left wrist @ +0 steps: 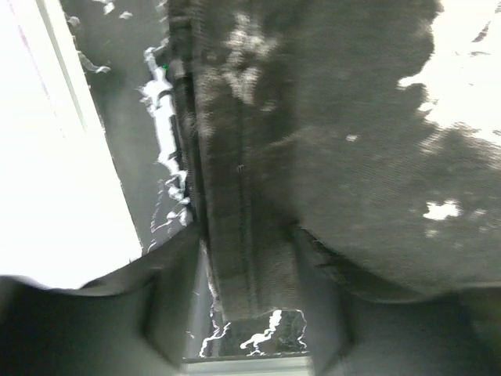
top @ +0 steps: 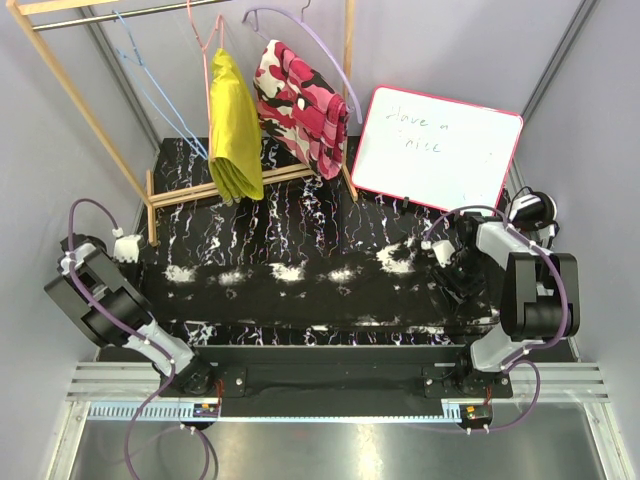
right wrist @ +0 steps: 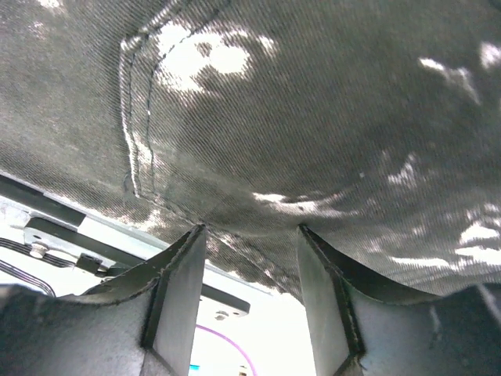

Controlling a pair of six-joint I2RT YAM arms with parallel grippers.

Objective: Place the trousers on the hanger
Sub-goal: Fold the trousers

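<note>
The trousers, black with white blotches, lie stretched left to right along the front of the table. My left gripper is at their left end. In the left wrist view a hemmed edge of the trousers lies between the spread fingers of this gripper, which is open. My right gripper is at their right end. In the right wrist view it is open, its fingertips touching the edge of the fabric. The light-blue wire hanger hangs on the rack at the back left.
A wooden rack stands at the back left. It carries a pink wire hanger with a yellow garment and a lilac hanger with a pink camouflage garment. A whiteboard leans at the back right.
</note>
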